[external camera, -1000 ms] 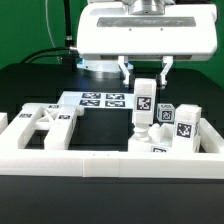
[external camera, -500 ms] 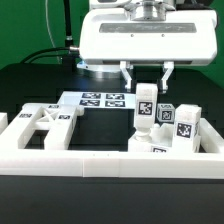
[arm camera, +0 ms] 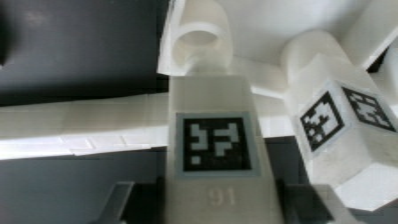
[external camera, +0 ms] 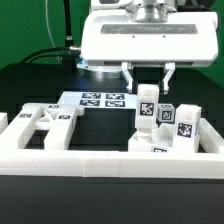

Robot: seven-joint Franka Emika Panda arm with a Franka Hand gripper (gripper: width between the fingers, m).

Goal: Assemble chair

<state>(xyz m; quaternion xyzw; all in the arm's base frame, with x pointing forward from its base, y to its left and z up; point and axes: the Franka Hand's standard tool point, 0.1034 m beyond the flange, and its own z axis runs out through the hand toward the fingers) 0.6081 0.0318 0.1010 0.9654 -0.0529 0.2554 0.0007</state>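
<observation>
We hold a white tagged leg [external camera: 146, 107] upright in the closed gripper [external camera: 146, 80], over the parts [external camera: 170, 128] at the exterior view's right, inside the frame [external camera: 70, 160]. A tilt could jam it against them. Since earlier, the gripper has drifted slightly right.

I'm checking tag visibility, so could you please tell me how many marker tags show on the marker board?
4 at least, in two rows on the marker board behind the white parts; the held post may hide others at the exterior view's right.
</observation>
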